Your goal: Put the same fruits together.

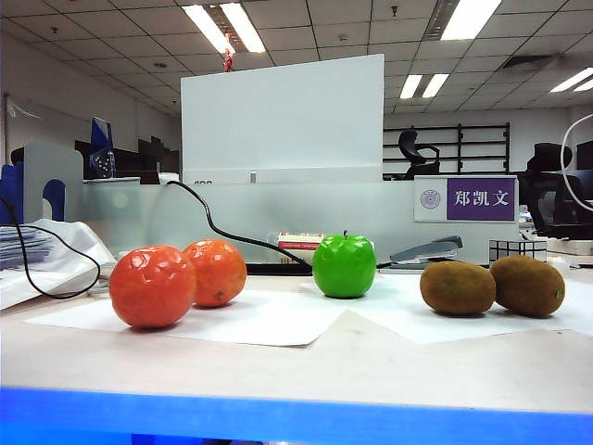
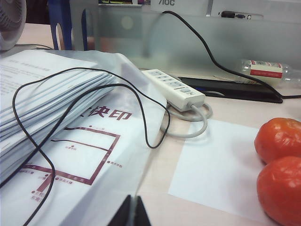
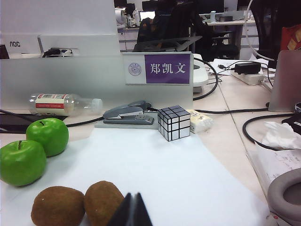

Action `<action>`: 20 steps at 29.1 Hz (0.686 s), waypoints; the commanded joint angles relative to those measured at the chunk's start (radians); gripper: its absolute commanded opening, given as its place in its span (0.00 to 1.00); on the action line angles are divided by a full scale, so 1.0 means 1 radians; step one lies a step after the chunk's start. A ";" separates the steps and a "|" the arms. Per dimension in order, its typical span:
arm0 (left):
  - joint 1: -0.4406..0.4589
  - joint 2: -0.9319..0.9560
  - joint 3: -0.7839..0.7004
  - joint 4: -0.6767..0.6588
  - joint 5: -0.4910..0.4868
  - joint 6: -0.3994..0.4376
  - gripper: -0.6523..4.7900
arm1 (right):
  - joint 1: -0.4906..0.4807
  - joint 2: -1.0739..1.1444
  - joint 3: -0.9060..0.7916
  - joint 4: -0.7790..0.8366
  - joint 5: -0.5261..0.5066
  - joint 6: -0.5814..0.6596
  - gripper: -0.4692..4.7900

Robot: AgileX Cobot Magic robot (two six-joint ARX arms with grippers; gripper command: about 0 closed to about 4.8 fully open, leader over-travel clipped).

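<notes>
Office desk (image 1: 306, 371), white paper sheets (image 3: 155, 174); left gripper (image 2: 132, 212), right gripper (image 3: 132, 211) both closed, empty

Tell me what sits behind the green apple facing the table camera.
A second green apple stands right behind the front green apple; the exterior view hides it, the right wrist view shows both. Farther back lies a plastic bottle. Left gripper and right gripper hang shut, away.

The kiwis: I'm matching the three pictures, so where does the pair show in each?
Exterior view: kiwis at the right, side by side on white paper.
Left wrist view: not in it; only the oranges show.
Right wrist view: kiwis in the foreground beside the right gripper.
Shared landmark: the purple name sign behind them.
</notes>
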 commanded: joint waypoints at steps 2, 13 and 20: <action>-0.002 -0.002 0.001 0.005 0.004 0.001 0.11 | 0.001 -0.001 0.004 0.012 0.003 -0.001 0.08; -0.002 -0.002 0.001 0.005 0.004 0.001 0.11 | 0.001 -0.001 0.004 0.007 0.003 -0.001 0.08; -0.002 -0.002 0.001 0.005 0.004 0.001 0.11 | 0.001 -0.001 0.004 0.007 0.003 -0.001 0.08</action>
